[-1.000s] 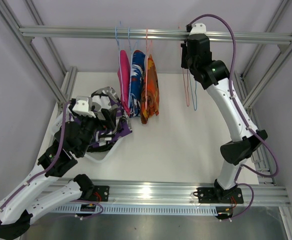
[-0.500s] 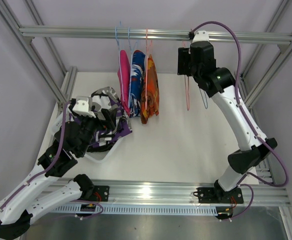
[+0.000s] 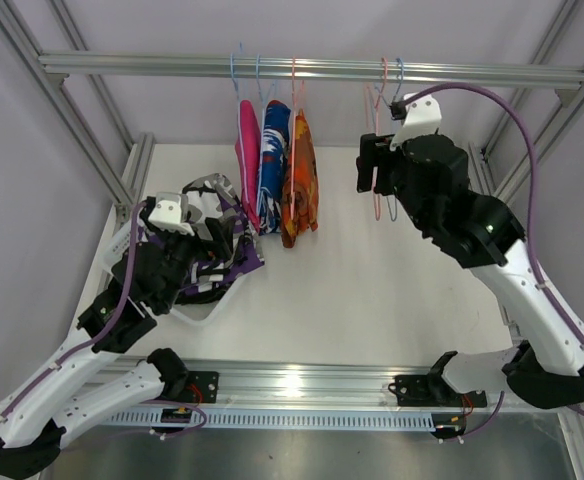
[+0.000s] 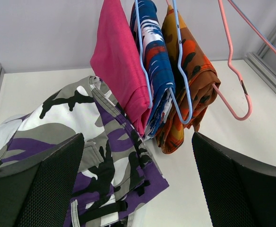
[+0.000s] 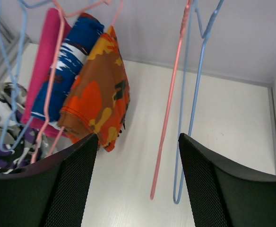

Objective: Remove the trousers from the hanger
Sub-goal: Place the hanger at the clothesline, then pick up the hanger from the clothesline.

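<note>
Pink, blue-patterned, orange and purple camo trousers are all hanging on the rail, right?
No. The purple camo trousers lie heaped in the white basket, off the rail; the top external view shows it. The pink pair, blue-patterned pair and orange pair do hang there.

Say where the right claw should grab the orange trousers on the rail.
Probably the free-hanging lower end of the orange trousers, coming in from the right arm's side. That side is open, while the blue patterned trousers press against the other. Draped doubled, the cloth gives a thick fold to pinch there.
</note>
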`<state>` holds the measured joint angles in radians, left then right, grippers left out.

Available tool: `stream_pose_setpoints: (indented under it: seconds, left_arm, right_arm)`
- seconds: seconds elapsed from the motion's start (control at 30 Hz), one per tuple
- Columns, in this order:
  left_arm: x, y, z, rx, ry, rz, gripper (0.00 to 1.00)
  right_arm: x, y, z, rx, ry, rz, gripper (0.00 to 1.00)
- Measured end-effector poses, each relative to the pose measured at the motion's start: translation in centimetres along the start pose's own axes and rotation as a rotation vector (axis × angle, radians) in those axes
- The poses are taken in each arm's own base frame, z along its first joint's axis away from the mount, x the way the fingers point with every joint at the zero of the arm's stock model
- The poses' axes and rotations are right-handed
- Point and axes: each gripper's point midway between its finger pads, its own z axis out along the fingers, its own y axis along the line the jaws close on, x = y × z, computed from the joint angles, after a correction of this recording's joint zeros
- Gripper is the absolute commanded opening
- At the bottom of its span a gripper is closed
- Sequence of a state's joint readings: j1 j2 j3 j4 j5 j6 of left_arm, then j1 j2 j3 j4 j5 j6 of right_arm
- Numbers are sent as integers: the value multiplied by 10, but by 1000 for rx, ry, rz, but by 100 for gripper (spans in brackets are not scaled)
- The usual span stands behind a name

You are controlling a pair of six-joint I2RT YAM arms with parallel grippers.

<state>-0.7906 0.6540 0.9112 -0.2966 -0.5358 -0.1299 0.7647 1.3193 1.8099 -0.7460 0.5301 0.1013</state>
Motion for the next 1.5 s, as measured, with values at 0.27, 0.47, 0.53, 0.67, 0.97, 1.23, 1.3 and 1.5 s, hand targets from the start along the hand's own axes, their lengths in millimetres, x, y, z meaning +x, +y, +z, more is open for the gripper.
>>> stream_pose_setpoints:
  seconds: [0.27, 0.47, 0.53, 0.67, 0.97, 1.23, 1.3, 1.5]
  left_arm:
    - [1, 0, 0, 0, 2, 1, 99]
    - [3, 0, 2, -4, 9, 9, 99]
    - [3, 0, 3, -4, 10, 14, 100]
    - [6, 0, 5, -10, 19, 21, 99]
    - [11, 0, 8, -23, 35, 39, 100]
    - [17, -4, 12, -18, 54, 53, 100]
    - [18, -4, 12, -18, 56, 55, 99]
    - [18, -5, 11, -15, 56, 55, 100]
  right_arm:
    - [-51, -3, -55, -100, -190, 99, 74]
    - [-78, 21, -54, -208, -266, 139, 73]
    - [-73, 37, -41, -248, -244, 140, 73]
    - [-45, 81, -3, -340, -146, 127, 73]
    - [10, 134, 40, -465, 12, 104, 79]
    - [16, 150, 61, -514, 4, 110, 79]
    - [18, 151, 67, -511, 3, 111, 79]
    - [29, 144, 89, -505, 8, 129, 79]
